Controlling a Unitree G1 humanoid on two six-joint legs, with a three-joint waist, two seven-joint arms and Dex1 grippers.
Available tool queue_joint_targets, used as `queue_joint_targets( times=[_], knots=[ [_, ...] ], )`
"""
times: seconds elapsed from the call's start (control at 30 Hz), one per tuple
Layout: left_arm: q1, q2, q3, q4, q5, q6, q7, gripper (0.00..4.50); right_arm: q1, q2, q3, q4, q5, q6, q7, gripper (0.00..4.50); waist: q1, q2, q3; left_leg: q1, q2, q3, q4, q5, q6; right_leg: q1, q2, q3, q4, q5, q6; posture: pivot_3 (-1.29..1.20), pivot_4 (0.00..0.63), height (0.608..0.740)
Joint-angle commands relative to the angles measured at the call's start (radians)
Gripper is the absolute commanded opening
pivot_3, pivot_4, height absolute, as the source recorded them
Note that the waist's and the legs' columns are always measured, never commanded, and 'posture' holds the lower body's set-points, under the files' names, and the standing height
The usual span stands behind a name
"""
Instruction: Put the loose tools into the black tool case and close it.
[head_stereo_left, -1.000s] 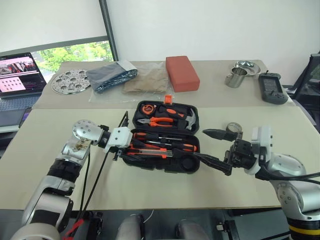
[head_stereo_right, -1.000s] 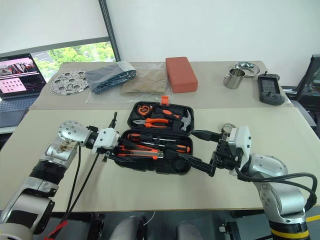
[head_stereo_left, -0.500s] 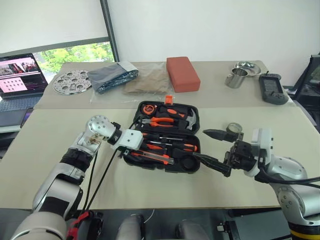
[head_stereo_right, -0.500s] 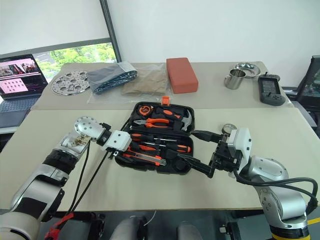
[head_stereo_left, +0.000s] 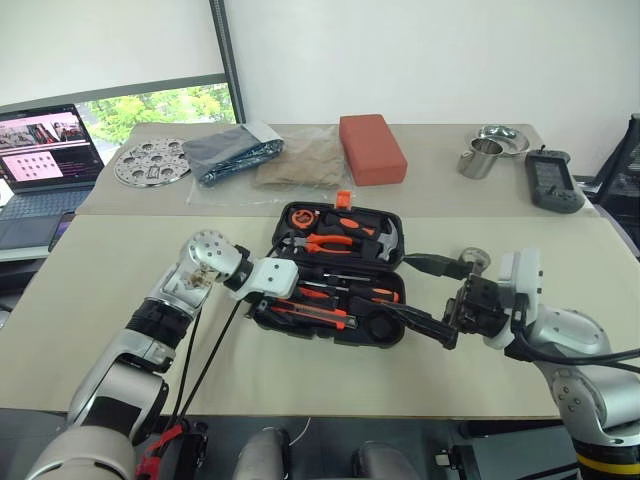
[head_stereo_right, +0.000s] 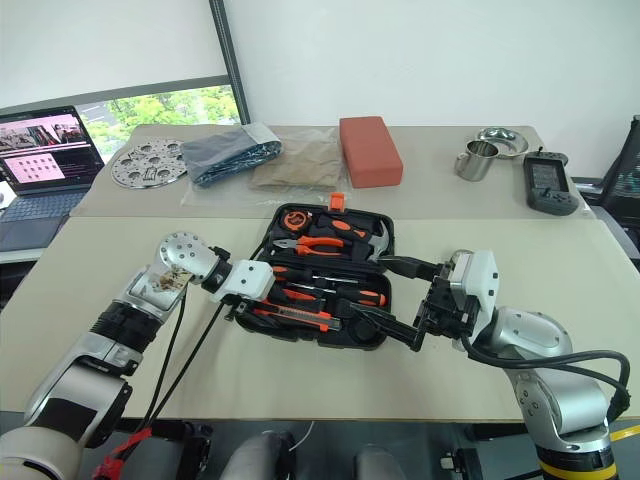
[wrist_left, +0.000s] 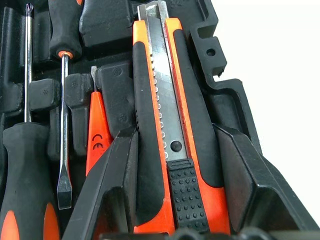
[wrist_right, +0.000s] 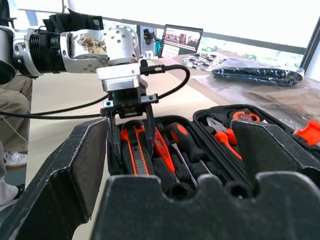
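Utility knife (wrist_left: 167, 145) lies in its slot in the open black tool case (head_stereo_left: 390, 335), straddled by the left gripper (wrist_right: 131, 120).
Its fingers bracket the handle without clear contact; lifting away crooked could drag the knife out. Right gripper (head_stereo_right: 395, 298) hangs spread wide, near the small grey tape roll (head_stereo_left: 473, 258).

The tool case (head_stereo_left: 340, 270) is black with an orange latch (head_stereo_left: 343, 198). The utility knife (wrist_left: 172, 125) is orange and black with a steel-grey blade strip. The screwdrivers (wrist_left: 30, 170) have black handles with orange accents. A brick-red block (head_stereo_left: 372, 148) and a perforated silver disc (head_stereo_left: 151, 162) lie on the beige desk (head_stereo_left: 90, 270).
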Motion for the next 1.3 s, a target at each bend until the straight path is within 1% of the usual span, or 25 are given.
queue_joint_targets(
  times=[0.03, 0.23, 0.3, 0.33, 0.4, 0.47, 0.53, 0.67, 0.83, 0.9, 0.97, 1.0, 1.07, 1.13, 1.17, 1.2, 1.23, 1.27, 1.3],
  knots=[
    [0.004, -0.017, -0.02, -0.046, 0.007, 0.027, 0.017, 1.75, -0.008, -0.001, 0.0, -0.021, 0.003, -0.017, -0.004, 4.5, 0.002, 0.0, 0.0, 0.0, 0.0, 0.0, 0.0, 0.0, 0.0, 0.0, 0.0, 0.0, 0.0, 0.0, 0.0, 0.0, 0.15, 0.74],
    [0.0, -0.018, -0.022, -0.053, 0.022, 0.068, 0.035, 1.75, -0.005, 0.0, -0.001, -0.022, 0.001, -0.022, -0.006, 4.5, 0.004, 0.0, 0.0, 0.0, -0.001, 0.0, 0.0, 0.0, 0.0, 0.001, 0.0, 0.0, 0.0, 0.0, 0.0, 0.0, 0.15, 0.74],
    [0.0, -0.018, -0.021, -0.054, 0.018, 0.078, 0.036, 2.77, -0.003, 0.002, 0.0, -0.022, -0.001, -0.025, -0.006, 4.5, 0.004, 0.0, 0.0, 0.0, -0.001, -0.001, 0.0, 0.0, 0.0, 0.001, 0.0, 0.0, 0.0, 0.0, 0.0, 0.0, 0.15, 0.74],
    [-0.001, -0.019, -0.02, -0.054, 0.018, 0.08, 0.038, 3.01, -0.003, 0.002, 0.001, -0.021, -0.001, -0.026, -0.005, 4.5, 0.004, 0.001, 0.0, 0.0, -0.001, -0.001, 0.001, 0.0, 0.0, 0.002, 0.0, 0.0, 0.0, 0.0, 0.0, 0.0, 0.15, 0.74],
    [-0.003, -0.023, -0.018, -0.05, 0.021, 0.068, 0.055, 3.7, -0.003, 0.003, 0.001, -0.019, -0.002, -0.027, -0.004, 4.5, 0.003, 0.001, 0.0, 0.001, -0.001, -0.001, 0.001, 0.0, 0.0, 0.002, 0.0, 0.0, 0.0, 0.0, 0.0, 0.0, 0.15, 0.74],
    [-0.01, -0.041, -0.009, -0.036, 0.028, 0.029, 0.105, 4.48, -0.004, 0.004, 0.0, -0.017, -0.002, -0.028, -0.001, 4.5, 0.002, 0.001, -0.001, 0.001, -0.001, -0.001, 0.0, 0.0, 0.0, 0.002, 0.0, 0.0, -0.001, 0.0, 0.0, 0.0, 0.15, 0.74],
    [-0.015, -0.051, -0.002, -0.036, 0.019, 0.014, 0.119, 4.48, -0.005, 0.004, -0.001, -0.013, -0.002, -0.029, 0.002, 4.5, 0.002, 0.001, -0.001, 0.001, -0.001, -0.001, 0.0, 0.0, 0.001, 0.002, 0.0, 0.0, -0.001, 0.0, 0.0, 0.0, 0.15, 0.74],
    [-0.029, -0.062, 0.028, -0.06, -0.032, 0.048, 0.106, 4.48, -0.008, 0.003, 0.0, -0.009, -0.004, -0.031, 0.006, 4.5, 0.002, 0.001, 0.0, 0.0, -0.001, -0.001, 0.0, 0.0, 0.001, 0.002, 0.0, 0.0, 0.0, 0.0, 0.0, 0.0, 0.15, 0.74],
    [-0.079, -0.047, 0.103, -0.095, -0.161, 0.141, 0.04, 4.48, -0.005, 0.001, 0.0, -0.003, -0.007, -0.038, 0.014, 4.5, 0.001, 0.001, 0.0, 0.0, 0.0, -0.001, 0.001, 0.0, 0.0, 0.001, 0.001, 0.0, 0.0, 0.0, 0.0, 0.0, 0.15, 0.74],
    [-0.091, -0.042, 0.116, -0.097, -0.183, 0.16, 0.032, 4.48, -0.004, 0.0, 0.0, -0.002, -0.008, -0.04, 0.016, 4.5, 0.0, 0.001, 0.0, 0.0, 0.0, -0.001, 0.001, 0.0, 0.0, 0.001, 0.001, 0.0, 0.0, 0.0, 0.0, 0.0, 0.15, 0.74],
    [-0.097, -0.047, 0.13, -0.065, -0.191, 0.151, 0.044, 3.95, -0.003, 0.001, 0.002, 0.002, -0.01, -0.045, 0.017, 4.5, -0.001, 0.001, -0.001, 0.0, -0.001, -0.001, 0.001, 0.0, 0.0, 0.001, 0.001, 0.0, 0.0, 0.0, 0.0, 0.0, 0.15, 0.74],
    [-0.086, -0.046, 0.127, -0.055, -0.2, 0.147, 0.022, 3.82, -0.003, 0.003, 0.004, 0.004, -0.011, -0.047, 0.018, 4.5, -0.001, 0.002, -0.001, 0.001, -0.001, -0.001, 0.001, 0.0, 0.0, 0.002, 0.001, 0.0, 0.0, 0.0, 0.0, 0.0, 0.15, 0.74],
    [-0.064, -0.049, 0.122, -0.038, -0.219, 0.137, -0.018, 2.98, -0.006, 0.006, 0.01, 0.008, -0.012, -0.05, 0.019, 4.5, -0.003, 0.002, -0.001, 0.001, -0.001, -0.001, 0.001, 0.0, 0.0, 0.002, 0.001, 0.0, 0.0, 0.0, 0.0, 0.0, 0.15, 0.74],
    [-0.033, -0.041, 0.084, 0.003, -0.192, 0.023, -0.059, 2.23, -0.006, 0.008, 0.014, 0.012, -0.014, -0.053, 0.024, 4.5, -0.005, 0.002, -0.001, 0.001, 0.0, -0.001, 0.001, 0.0, 0.0, 0.002, 0.001, 0.0, 0.0, 0.0, 0.0, 0.0, 0.15, 0.74],
    [-0.024, -0.04, 0.072, 0.017, -0.19, -0.006, -0.068, 1.97, -0.005, 0.008, 0.014, 0.013, -0.015, -0.054, 0.025, 4.5, -0.005, 0.002, -0.001, 0.001, 0.0, -0.001, 0.001, 0.0, 0.0, 0.002, 0.001, 0.0, 0.0, 0.0, 0.0, 0.0, 0.15, 0.74],
    [-0.02, -0.035, 0.056, 0.029, -0.195, -0.025, -0.073, 1.48, -0.005, 0.008, 0.014, 0.014, -0.015, -0.055, 0.026, 4.5, -0.005, 0.002, -0.001, 0.001, 0.0, -0.001, 0.001, 0.0, 0.0, 0.002, 0.001, 0.0, 0.0, 0.0, 0.0, 0.0, 0.15, 0.74],
    [-0.021, -0.032, 0.045, 0.043, -0.195, -0.04, -0.074, 1.14, -0.004, 0.008, 0.013, 0.015, -0.015, -0.056, 0.027, 4.5, -0.005, 0.002, -0.001, 0.001, 0.0, -0.001, 0.001, 0.0, 0.0, 0.002, 0.001, 0.0, 0.0, 0.0, 0.0, 0.0, 0.15, 0.74],
    [-0.024, -0.029, 0.034, 0.064, -0.185, -0.071, -0.074, 0.71, -0.003, 0.008, 0.013, 0.015, -0.015, -0.057, 0.027, 4.5, -0.005, 0.002, 0.0, 0.001, 0.0, -0.001, 0.001, 0.0, 0.0, 0.001, 0.001, 0.0, 0.0, 0.0, 0.0, 0.0, 0.15, 0.74],
    [-0.027, -0.025, 0.024, 0.08, -0.178, -0.096, -0.074, 0.43, -0.001, 0.008, 0.013, 0.014, -0.015, -0.057, 0.027, 4.5, -0.005, 0.002, 0.0, 0.0, 0.0, -0.001, 0.001, 0.0, 0.0, 0.001, 0.001, 0.0, 0.0, 0.0, 0.0, 0.0, 0.15, 0.74]
  ],
)
